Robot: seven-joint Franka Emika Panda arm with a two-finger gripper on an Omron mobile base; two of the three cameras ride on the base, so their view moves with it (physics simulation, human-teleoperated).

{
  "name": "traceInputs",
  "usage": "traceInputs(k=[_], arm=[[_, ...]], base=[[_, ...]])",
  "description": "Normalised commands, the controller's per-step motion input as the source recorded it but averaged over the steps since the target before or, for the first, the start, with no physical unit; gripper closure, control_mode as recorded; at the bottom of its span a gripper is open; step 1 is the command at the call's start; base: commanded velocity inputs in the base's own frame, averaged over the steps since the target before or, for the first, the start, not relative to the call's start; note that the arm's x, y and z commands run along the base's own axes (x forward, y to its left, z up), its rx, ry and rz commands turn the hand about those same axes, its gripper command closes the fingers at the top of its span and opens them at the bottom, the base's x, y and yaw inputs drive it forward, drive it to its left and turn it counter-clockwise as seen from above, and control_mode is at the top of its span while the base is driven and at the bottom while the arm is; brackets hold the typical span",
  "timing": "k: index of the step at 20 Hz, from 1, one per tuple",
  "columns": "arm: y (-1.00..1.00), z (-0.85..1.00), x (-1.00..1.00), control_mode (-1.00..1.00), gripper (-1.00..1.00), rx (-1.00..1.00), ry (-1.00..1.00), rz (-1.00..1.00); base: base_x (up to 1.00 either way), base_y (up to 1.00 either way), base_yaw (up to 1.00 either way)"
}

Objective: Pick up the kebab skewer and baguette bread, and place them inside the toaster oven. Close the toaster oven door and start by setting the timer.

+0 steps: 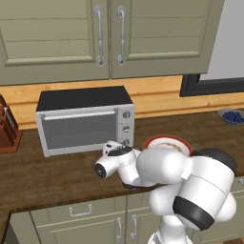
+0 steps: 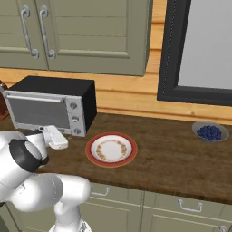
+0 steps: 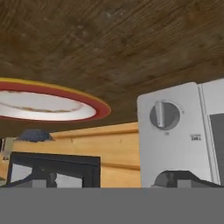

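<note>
One toaster oven (image 1: pixel 85 120): silver-grey box, black top, standing at the far left of the counter (image 2: pixel 172 154) against the wooden backsplash. Its door (image 1: pixel 77 128) is shut, a glass panel in a silver frame with one bar handle along the top edge. Three round knobs (image 1: pixel 126 128) sit stacked on the right panel (the hand view shows one of them close up, upside down). One gripper (image 2: pixel 58 137), white, hangs just in front of the oven's knob panel, jaws spread wide, nothing between them. One plate (image 2: pixel 111 150), red-rimmed with a white centre, lies on the counter just right of the oven. One bowl (image 2: pixel 210 132) of blueberries sits at the far right. One knife block (image 1: pixel 8 126) stands left of the oven. Counter: dark wood grain. Above: two olive cabinet doors (image 1: pixel 100 35) with metal handles; a dark-framed window (image 2: pixel 199 50) to the right.
</note>
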Motion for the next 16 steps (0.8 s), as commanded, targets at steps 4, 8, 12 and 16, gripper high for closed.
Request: traceInputs(k=[4,8,12,16], arm=[[-0.47,-0.09,0.00,-1.00,-1.00,0.00,0.00,0.25],[-0.09,-0.02,0.01,-1.00,-1.00,0.00,0.00,0.19],[0.00,0.00,0.10,-1.00,-1.00,0.00,0.00,0.12],[0.03,0.00,0.07,-1.00,-1.00,0.00,0.00,0.06]], base=[[0.00,0.00,0.00],[0.00,0.00,0.00],[0.00,0.00,0.00],[0.00,0.00,0.00]])
